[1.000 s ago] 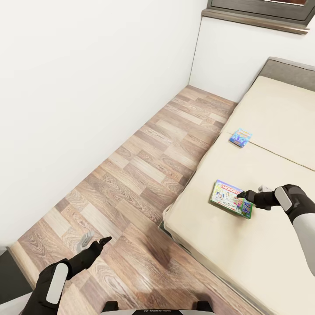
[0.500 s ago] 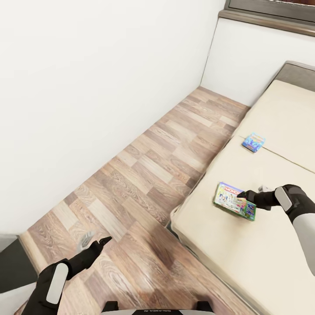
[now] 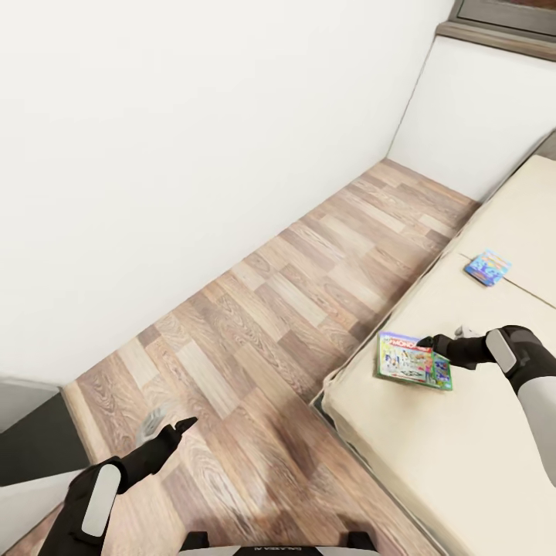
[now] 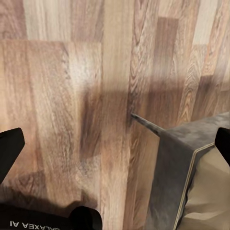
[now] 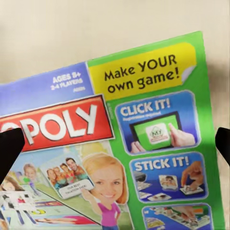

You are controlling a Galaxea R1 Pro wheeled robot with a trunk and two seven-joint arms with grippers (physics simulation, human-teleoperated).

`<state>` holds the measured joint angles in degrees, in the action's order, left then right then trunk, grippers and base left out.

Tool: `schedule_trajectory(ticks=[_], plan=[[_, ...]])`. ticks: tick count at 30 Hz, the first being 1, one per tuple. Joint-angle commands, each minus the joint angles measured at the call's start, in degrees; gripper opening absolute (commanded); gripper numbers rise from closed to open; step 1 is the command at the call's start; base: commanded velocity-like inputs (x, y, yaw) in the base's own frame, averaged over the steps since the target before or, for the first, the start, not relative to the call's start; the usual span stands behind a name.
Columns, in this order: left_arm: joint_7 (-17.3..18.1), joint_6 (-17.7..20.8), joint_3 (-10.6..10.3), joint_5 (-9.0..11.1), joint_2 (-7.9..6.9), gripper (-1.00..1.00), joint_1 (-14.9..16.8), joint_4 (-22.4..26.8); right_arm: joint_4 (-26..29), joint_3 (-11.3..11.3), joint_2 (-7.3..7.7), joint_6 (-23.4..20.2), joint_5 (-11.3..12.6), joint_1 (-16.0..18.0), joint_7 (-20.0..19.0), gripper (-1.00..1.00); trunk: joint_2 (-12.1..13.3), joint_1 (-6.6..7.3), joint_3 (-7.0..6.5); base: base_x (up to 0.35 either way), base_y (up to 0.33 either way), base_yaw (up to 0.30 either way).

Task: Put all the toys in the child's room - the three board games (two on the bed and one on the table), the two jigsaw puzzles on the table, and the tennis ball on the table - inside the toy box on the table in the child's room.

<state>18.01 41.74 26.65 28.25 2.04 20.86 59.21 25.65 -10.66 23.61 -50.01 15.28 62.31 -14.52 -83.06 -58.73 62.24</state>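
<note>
At the right gripper (image 3: 429, 345): fingers wide open over the green-edged board game (image 3: 412, 360), still lying on the bed (image 3: 432, 440). Blue board game (image 3: 488, 267) at two o'clock, on the mattress. Left gripper (image 3: 168, 427) spread wide over the floor (image 3: 255, 324). Step: picking up; next, likely transport to the toy box.

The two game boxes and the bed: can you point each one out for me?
green-edged board game (image 3: 413, 361), head view, middle of its printed lid.
blue board game (image 3: 487, 267), head view, centre of its top.
bed (image 3: 432, 440), head view, bare beige mattress.
</note>
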Motion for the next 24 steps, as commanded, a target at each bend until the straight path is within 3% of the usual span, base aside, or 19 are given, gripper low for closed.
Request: schedule_trajectory(ticks=[1,7,24], plan=[[0.18,0.45,0.24,0.05,0.07,1.00,0.05,0.03,0.04,-0.33,-0.02,-0.26,-0.48,0.02,-0.45,1.00,-0.02,0.00,0.03,0.000,0.000,0.140],[0.18,0.27,0.24,0.05,0.07,1.00,0.05,0.01,0.08,-0.33,0.50,-0.21,-0.56,-0.05,-3.22,1.00,-0.02,0.00,0.03,0.000,0.000,0.075],[0.16,0.16,0.24,0.05,0.08,1.00,0.05,-0.03,0.10,-0.31,0.94,-0.13,-0.60,-0.09,-4.52,1.00,-0.02,0.00,0.03,0.000,0.000,0.017]])
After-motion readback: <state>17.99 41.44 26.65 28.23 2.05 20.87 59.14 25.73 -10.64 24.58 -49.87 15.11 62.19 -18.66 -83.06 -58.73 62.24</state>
